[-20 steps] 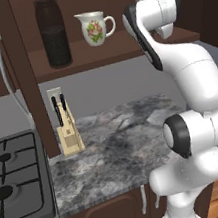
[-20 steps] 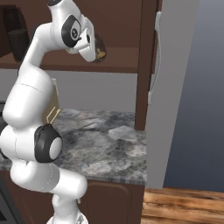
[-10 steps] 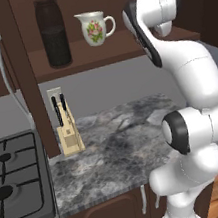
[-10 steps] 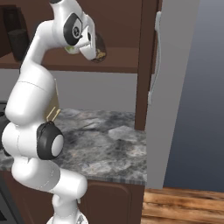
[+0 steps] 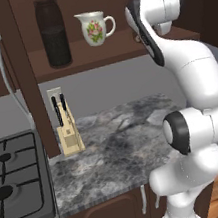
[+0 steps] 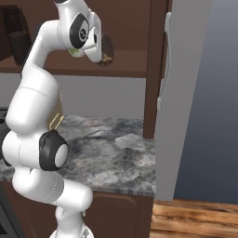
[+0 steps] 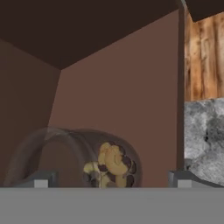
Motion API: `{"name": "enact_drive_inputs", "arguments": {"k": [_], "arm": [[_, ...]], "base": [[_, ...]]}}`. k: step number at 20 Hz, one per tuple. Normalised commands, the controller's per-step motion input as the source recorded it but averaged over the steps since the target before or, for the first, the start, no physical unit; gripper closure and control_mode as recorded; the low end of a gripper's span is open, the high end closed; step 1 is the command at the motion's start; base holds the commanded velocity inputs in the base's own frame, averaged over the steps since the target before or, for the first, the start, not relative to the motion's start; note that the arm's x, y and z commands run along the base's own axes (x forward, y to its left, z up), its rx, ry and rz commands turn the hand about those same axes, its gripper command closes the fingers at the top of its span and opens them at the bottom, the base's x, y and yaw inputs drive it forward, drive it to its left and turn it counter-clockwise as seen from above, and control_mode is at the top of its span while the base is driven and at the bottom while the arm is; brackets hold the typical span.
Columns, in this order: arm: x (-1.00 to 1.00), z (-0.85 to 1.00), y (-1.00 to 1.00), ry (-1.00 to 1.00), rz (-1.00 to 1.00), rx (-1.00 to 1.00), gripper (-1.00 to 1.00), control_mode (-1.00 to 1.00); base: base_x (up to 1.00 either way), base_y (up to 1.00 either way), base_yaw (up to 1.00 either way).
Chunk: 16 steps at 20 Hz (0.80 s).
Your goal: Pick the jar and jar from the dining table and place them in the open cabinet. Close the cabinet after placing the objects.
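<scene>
The tall dark jar (image 5: 53,32) stands upright at the left of the open cabinet's shelf (image 5: 121,51). The short glass jar (image 6: 106,50) with yellowish bits rests on the same shelf at its right end. In the hand view this short jar (image 7: 87,159) sits close in front of the camera, between my fingertips (image 7: 42,180). My gripper (image 7: 112,181) is open wide and reaches into the cabinet beside the short jar (image 6: 99,46). The dining table is out of view.
A white floral jug (image 5: 95,27) stands on the shelf between the two jars. The cabinet doors hang open, with bar handles (image 5: 7,73) (image 6: 165,60). Below lie a marbled counter (image 5: 117,145), a knife block (image 5: 68,128) and a stove (image 5: 14,178).
The hand has barely shifted at the shelf's right end. The jaws stay wide and both jars stay where they were.
</scene>
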Motion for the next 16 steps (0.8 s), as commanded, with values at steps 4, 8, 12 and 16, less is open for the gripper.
{"name": "enact_drive_inputs", "arguments": {"k": [4,8,12,16], "arm": [[-0.03,-0.01,0.0,-0.05,0.0,0.05,-1.0,-1.0],[-0.11,0.0,0.0,-0.06,0.0,0.07,-1.0,-1.0],[-0.06,0.05,0.0,0.0,0.0,0.11,-1.0,-1.0],[-0.12,0.11,0.02,0.0,0.01,0.08,-1.0,-1.0]], "base": [[0.0,0.0,0.0],[0.0,0.0,0.0],[0.0,0.0,0.0],[0.0,0.0,0.0]]}}
